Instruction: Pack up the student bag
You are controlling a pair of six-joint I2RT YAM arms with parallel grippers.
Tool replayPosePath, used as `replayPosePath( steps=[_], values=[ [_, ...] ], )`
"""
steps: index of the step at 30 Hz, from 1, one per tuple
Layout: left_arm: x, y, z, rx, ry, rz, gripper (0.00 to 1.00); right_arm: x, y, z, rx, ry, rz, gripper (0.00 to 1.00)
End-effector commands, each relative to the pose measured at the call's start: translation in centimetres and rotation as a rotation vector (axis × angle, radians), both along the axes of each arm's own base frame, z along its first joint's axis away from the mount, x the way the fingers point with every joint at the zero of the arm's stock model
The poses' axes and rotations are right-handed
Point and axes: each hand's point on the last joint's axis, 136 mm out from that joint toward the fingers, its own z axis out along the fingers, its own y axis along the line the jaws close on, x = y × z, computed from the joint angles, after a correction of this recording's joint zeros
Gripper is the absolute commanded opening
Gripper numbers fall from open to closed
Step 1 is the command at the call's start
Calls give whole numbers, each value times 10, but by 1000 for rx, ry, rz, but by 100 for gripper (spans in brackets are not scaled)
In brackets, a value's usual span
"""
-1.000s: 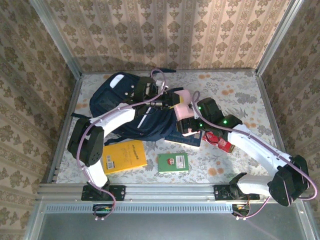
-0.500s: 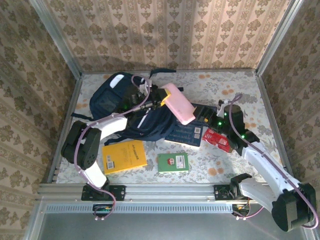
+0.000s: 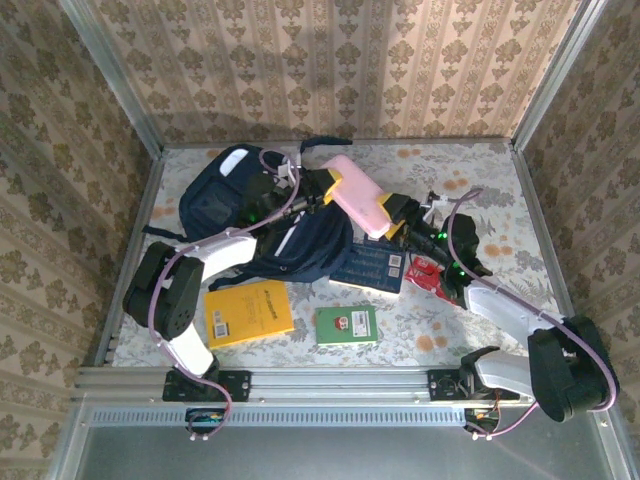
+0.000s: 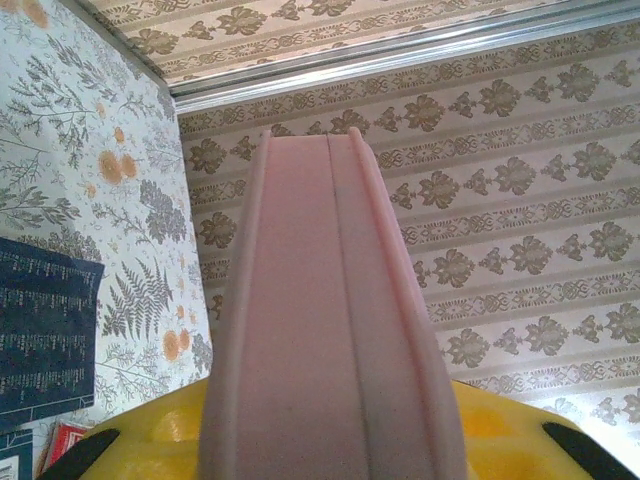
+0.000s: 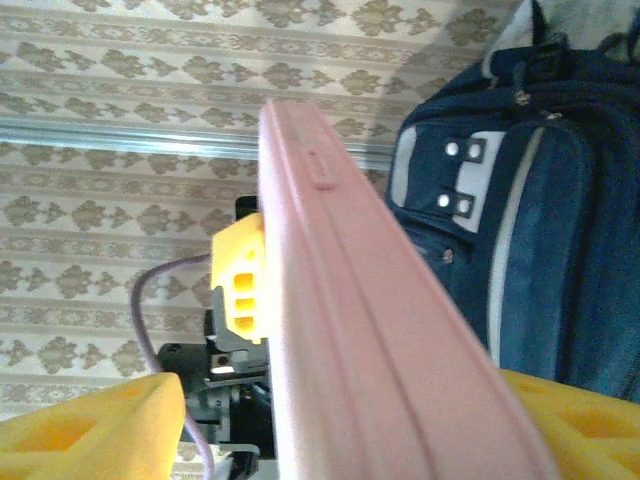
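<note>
Pink case point(image 3: 358, 206): oblong and rigid-looking, held off the table at the middle of the top view. Its long axis runs from upper left to lower right.
Left gripper point(image 3: 332, 186): pinching the case's upper-left end between yellow fingers.
Right gripper point(image 3: 398, 212): jaws spread astride the lower-right end. The right wrist view shows a gap on one side, so it is not clamped.
Student bag point(image 3: 212, 205): lying on the table left of centre, partly under the left arm, with its near edge just beside the case.
Key relation: the bag lies to the left and lower left of the case, off to the side of its long axis. The left arm is nearer the bag, and the right gripper looks along the case past it.
Bag opening: I cannot tell where it is.
Judgement: the case probably has to travel sideways toward the left to go in.
Waiting: yellow book point(image 3: 248, 312) and green book point(image 3: 346, 325) lie flat in the lower part of the frame.
</note>
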Motion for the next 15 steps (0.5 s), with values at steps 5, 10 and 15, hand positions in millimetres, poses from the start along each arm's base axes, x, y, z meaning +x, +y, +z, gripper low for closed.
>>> replayPosePath(
  steps=[5, 10, 15],
  values=[
    [-2, -1, 23, -43, -59, 3, 22, -8, 0, 26, 68, -91, 7, 46],
    [-2, -3, 15, -38, -35, -5, 37, -9, -2, 17, 39, -67, -11, 34],
    [-3, -1, 4, 1, -14, -13, 61, -12, -11, 9, 12, -55, -47, 27]
  ],
)
